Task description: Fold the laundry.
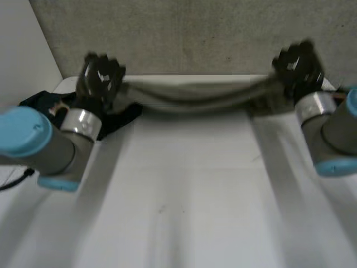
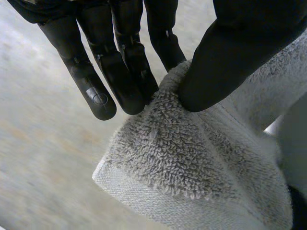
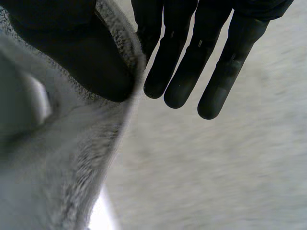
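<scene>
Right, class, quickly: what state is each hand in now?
Left hand: shut, pinching the towel.
Right hand: shut, pinching the towel too.

The left arm (image 1: 53, 148) and right arm (image 1: 334, 131) are grey with light-blue caps and silver wrist rings. The left robot hand (image 1: 100, 78) and right robot hand (image 1: 298, 67) are black.

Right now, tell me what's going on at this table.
The robot is holding a grey towel stretched between its two hands over the far side of the white table. The left hand pinches one end between thumb and fingers, close to a hemmed corner. The right hand pinches the other end the same way. The towel sags in the middle, and no fold is made yet. A dark cloth lies beside the left arm.
</scene>
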